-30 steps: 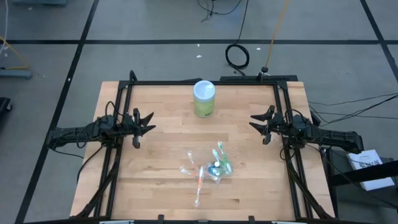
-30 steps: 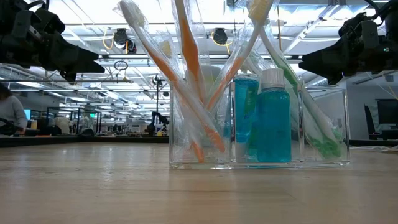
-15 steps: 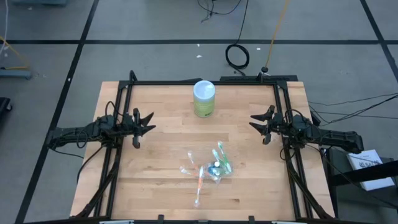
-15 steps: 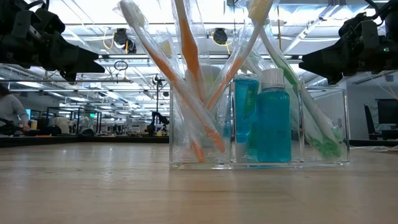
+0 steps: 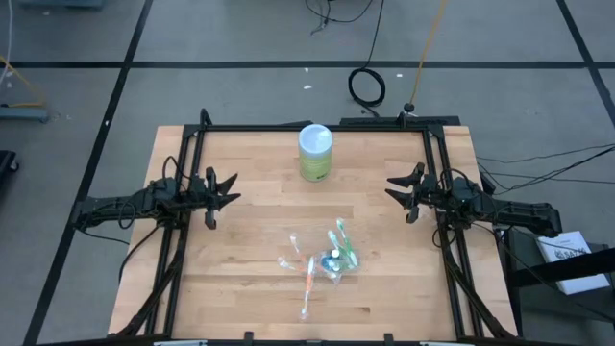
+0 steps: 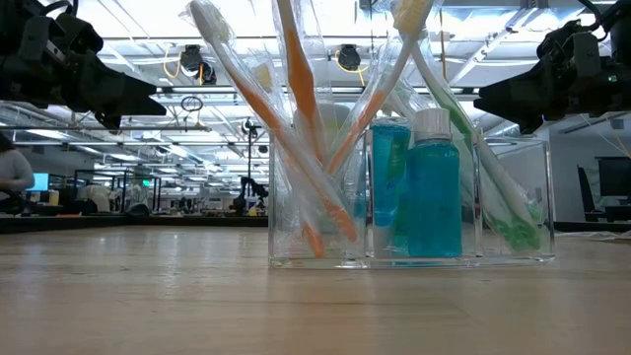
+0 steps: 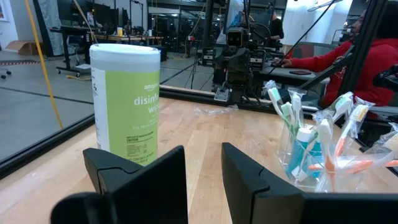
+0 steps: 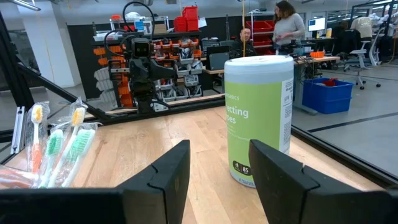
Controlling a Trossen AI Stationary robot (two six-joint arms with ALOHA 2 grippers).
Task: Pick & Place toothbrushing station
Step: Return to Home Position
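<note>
Seemingly the placing is finished and only the pull-back to rest is in hand, if not already done. The left gripper (image 5: 233,190) hangs over the left edge of the table (image 5: 250,279), its fingers spread apart with nothing between them and nothing touching them. Its wrist view shows bare wood through the gap. The right gripper (image 5: 391,189) mirrors it over the right edge, likewise parted and empty. Both point inward across the board, and both are well apart from everything standing on it.

Between them, toward the back edge, stands a green-and-white wipes tub (image 5: 315,152), upright and apart from either arm. Nearer the front, in the middle of the table, sits the clear organizer (image 6: 537,177), upright on the wood.

From the low view, its section on the picture's left holds the orange toothbrush (image 6: 301,99), leaning among other clear-wrapped brushes. The middle section holds a blue bottle (image 6: 434,197) with a white cap and a blue tube beside it. The section on the right holds a green toothbrush (image 6: 493,187).

No brush or bottle shows loose on the table, so I judge nothing is left to pick up. What remains, at most, is for the arms to settle where they are.
</note>
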